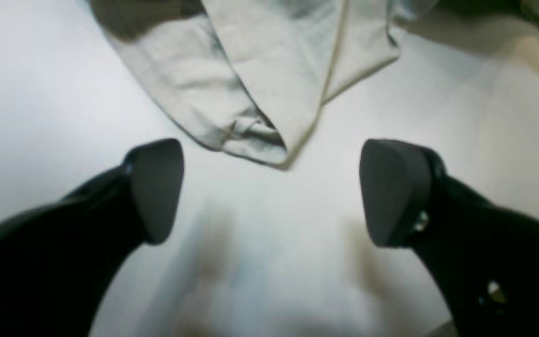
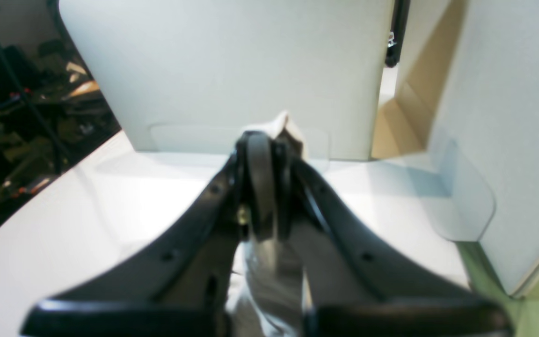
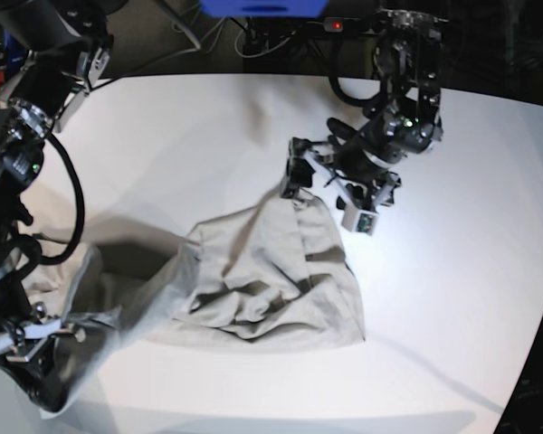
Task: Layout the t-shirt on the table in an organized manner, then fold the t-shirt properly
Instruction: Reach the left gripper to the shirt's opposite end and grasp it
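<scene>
The light grey-beige t-shirt (image 3: 262, 280) lies crumpled in the middle of the white table (image 3: 208, 136), with one side drawn out to the lower left. My right gripper (image 3: 32, 342) is shut on that side and holds it off the table. In the right wrist view a tip of cloth (image 2: 289, 125) pokes out past the shut gripper (image 2: 262, 140). My left gripper (image 3: 330, 194) is open at the shirt's far corner. In the left wrist view that corner (image 1: 251, 93) lies just beyond the spread fingertips (image 1: 157, 187) of the gripper (image 1: 274, 187), untouched.
A white upright panel (image 2: 227, 70) stands at the table's edge ahead of the right gripper, with another panel (image 2: 508, 117) to its right. Dark clutter (image 2: 17, 93) lies beyond the table's left edge. A blue object (image 3: 262, 7) and cables sit behind the far edge.
</scene>
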